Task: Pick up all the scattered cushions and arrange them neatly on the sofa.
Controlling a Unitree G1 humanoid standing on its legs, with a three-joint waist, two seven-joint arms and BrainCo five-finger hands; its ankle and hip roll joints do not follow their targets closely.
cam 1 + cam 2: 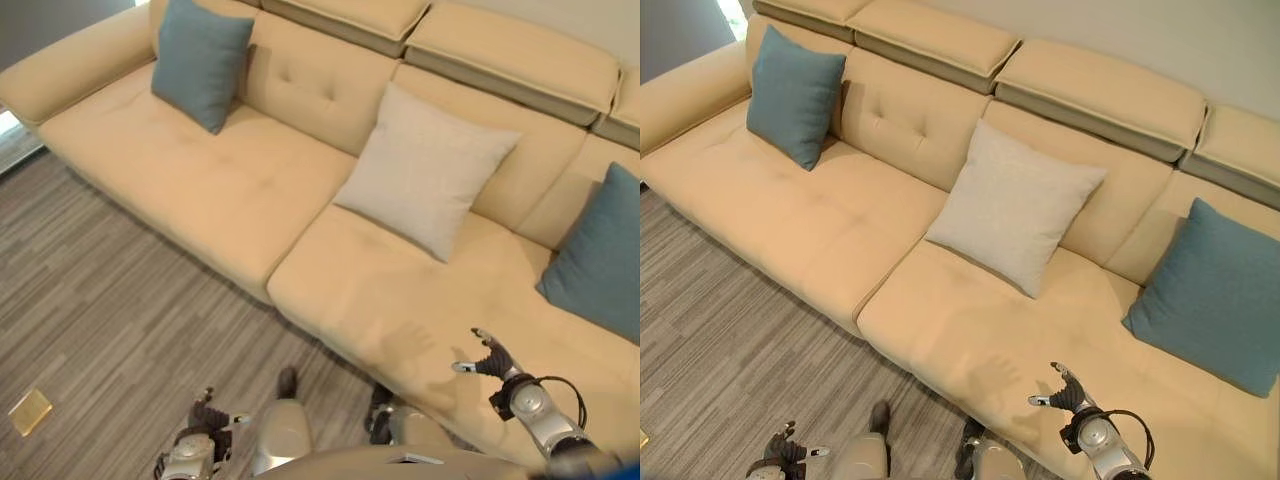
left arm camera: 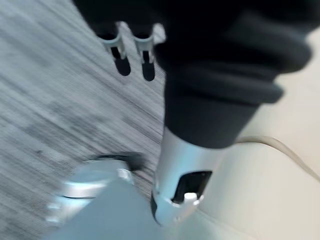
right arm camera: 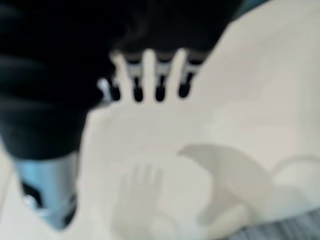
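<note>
Three cushions lean against the backrest of the cream sofa (image 1: 230, 190). A blue cushion (image 1: 200, 60) stands at the left end, a white cushion (image 1: 425, 170) in the middle and a second blue cushion (image 1: 1215, 295) at the right end. My right hand (image 1: 490, 358) hovers open over the front of the right seat, its fingers (image 3: 150, 75) straight and holding nothing. My left hand (image 1: 205, 415) hangs low over the floor in front of the sofa, its fingers (image 2: 132, 55) relaxed and empty.
Grey striped carpet (image 1: 120, 300) runs along the sofa's front edge. A small tan card (image 1: 30, 410) lies on it at the lower left. Padded headrests (image 1: 1100, 90) top the sofa back.
</note>
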